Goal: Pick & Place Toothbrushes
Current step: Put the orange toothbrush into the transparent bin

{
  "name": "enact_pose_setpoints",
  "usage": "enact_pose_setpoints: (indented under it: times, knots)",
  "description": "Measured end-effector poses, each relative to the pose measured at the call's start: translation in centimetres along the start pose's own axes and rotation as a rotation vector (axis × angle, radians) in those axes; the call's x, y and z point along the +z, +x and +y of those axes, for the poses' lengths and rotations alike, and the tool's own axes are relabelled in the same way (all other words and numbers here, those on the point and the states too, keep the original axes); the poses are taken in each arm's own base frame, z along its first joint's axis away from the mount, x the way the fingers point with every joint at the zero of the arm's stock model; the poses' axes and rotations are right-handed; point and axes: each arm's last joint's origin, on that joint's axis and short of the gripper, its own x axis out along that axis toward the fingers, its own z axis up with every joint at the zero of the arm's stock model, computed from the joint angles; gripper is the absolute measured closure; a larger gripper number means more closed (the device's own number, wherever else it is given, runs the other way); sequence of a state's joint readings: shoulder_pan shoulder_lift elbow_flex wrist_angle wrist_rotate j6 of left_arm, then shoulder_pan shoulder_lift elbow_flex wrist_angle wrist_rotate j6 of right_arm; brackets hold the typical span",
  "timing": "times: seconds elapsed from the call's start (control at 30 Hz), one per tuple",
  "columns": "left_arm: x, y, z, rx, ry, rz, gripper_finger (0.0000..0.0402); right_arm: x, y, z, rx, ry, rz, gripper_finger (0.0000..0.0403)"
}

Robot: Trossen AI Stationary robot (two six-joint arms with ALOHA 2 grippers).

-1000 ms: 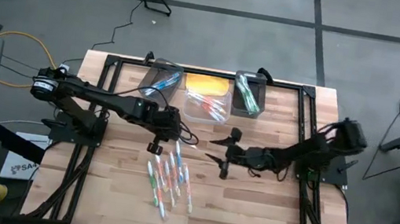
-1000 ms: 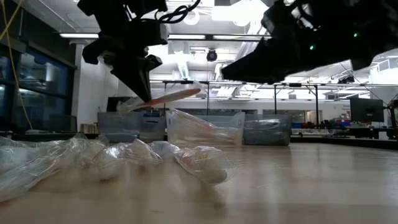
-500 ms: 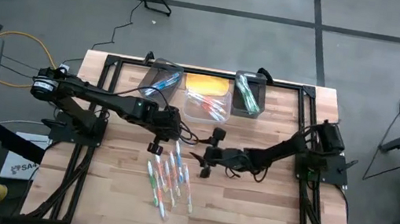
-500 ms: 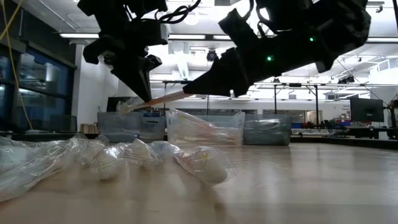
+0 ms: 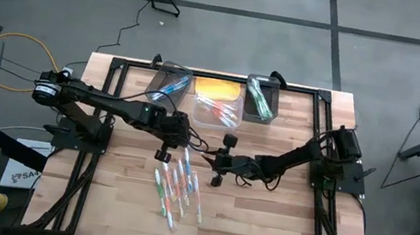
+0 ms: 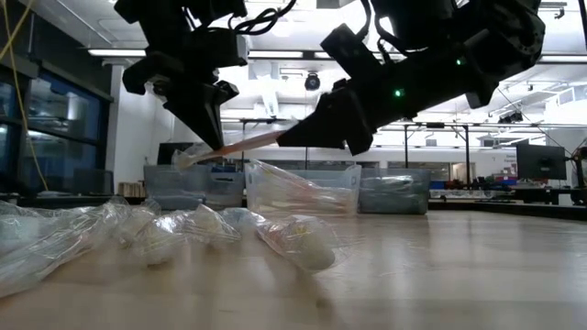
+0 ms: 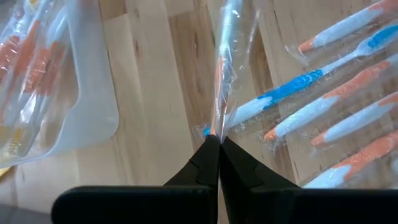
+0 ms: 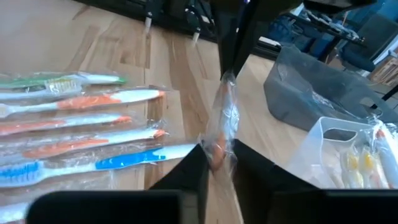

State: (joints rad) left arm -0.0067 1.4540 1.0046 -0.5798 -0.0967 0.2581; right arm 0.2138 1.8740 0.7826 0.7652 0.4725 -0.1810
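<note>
Mid-handoff: left gripper (image 7: 219, 142) pinched shut on a wrapped orange toothbrush (image 7: 221, 81), right gripper (image 8: 216, 163) closing on its free end; about six toothbrushes (image 5: 177, 186) remained mid-table, bins (image 5: 217, 100) part-filled.

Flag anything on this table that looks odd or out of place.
One wrapped orange toothbrush hangs in the air above the table, pinched at one end by the shut left gripper while the right gripper brackets its other end. The remaining toothbrushes lie loose on the wood, outside the bins.
</note>
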Motion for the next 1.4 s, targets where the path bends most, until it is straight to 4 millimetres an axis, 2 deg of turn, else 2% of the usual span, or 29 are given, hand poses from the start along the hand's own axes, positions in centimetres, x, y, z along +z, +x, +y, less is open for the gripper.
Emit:
enact_pose_setpoints:
  times: [0.13, 0.37, 0.47, 0.63, 0.73, 0.83, 0.97, 1.17, 1.3, 1.4]
  knots:
    - [-0.1, 0.0, -0.1, -0.007, 0.001, 0.011, 0.0401, 0.0, 0.0, -0.1, -0.008, 0.002, 0.000, 0.0387]
    - [-0.1, 0.0, -0.1, -0.008, 0.009, 0.012, 0.0393, 0.0, 0.0, 0.0, 0.009, 0.045, -0.002, 0.0391]
    - [-0.2, 0.0, -0.1, -0.003, 0.025, 0.018, 0.0367, 0.0, 0.0, 0.0, 0.009, 0.061, 0.001, 0.0391]
    - [-0.7, -0.5, 0.1, 0.075, 0.011, 0.081, 0.0299, -0.2, -0.2, -0.2, -0.036, 0.085, 0.046, 0.0391]
    - [-1.2, -1.6, 0.3, 0.113, -0.038, 0.124, 0.0270, 0.2, -0.6, -0.6, -0.073, 0.101, 0.065, 0.0391]
    - [-1.4, -3.1, 0.4, 0.142, -0.090, 0.103, 0.0258, 1.1, -1.3, -1.3, -0.124, 0.115, 0.077, 0.0391]
    - [-1.9, -4.7, 0.5, 0.156, -0.129, 0.046, 0.0256, 2.6, -2.6, -3.3, -0.252, 0.150, 0.100, 0.0391]
    - [-4.2, -4.9, -0.1, 0.175, -0.168, -0.061, 0.0256, 3.5, -3.6, -7.9, -0.392, 0.262, 0.137, 0.0391]
    - [-6.2, -4.4, -0.7, 0.184, -0.227, -0.152, 0.0256, 2.8, -3.0, -10.9, -0.345, 0.353, 0.167, 0.0391]
    - [-7.4, -4.0, -1.1, 0.173, -0.270, -0.225, 0.0256, 1.9, -2.3, -12.1, -0.302, 0.394, 0.193, 0.0391]
